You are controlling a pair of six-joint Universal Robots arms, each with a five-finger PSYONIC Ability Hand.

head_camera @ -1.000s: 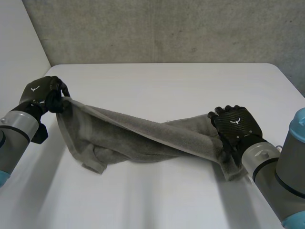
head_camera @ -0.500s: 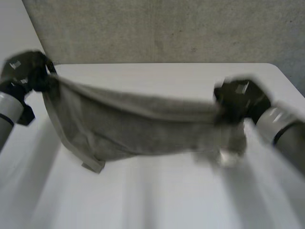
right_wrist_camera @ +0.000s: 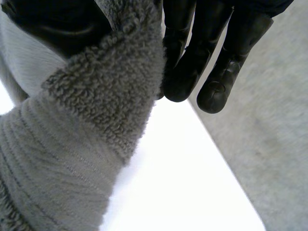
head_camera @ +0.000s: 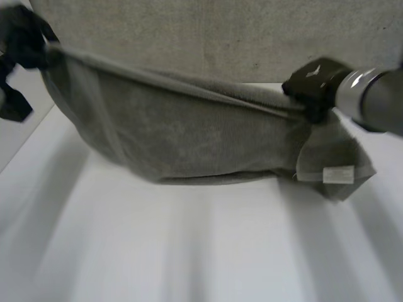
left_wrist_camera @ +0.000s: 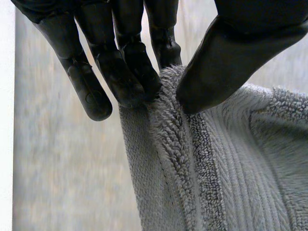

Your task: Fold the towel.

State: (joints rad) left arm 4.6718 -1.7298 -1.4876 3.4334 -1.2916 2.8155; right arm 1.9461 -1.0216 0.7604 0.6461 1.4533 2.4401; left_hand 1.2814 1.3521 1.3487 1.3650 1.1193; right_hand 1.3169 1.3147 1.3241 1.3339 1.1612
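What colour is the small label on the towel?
White. The label on the towel shows best in the head view.

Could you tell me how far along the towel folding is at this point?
Done: both hands have a grip. The left hand pinches one end of the towel's upper edge, the right hand the other. In hand: the towel hangs spread between them over the table, its label dangling below the right hand. Left: no finished fold shows; it likely needs laying down and doubling over.

White table (head_camera: 201, 251) below, rough grey speckled wall (head_camera: 208, 34) upright just behind its far edge.
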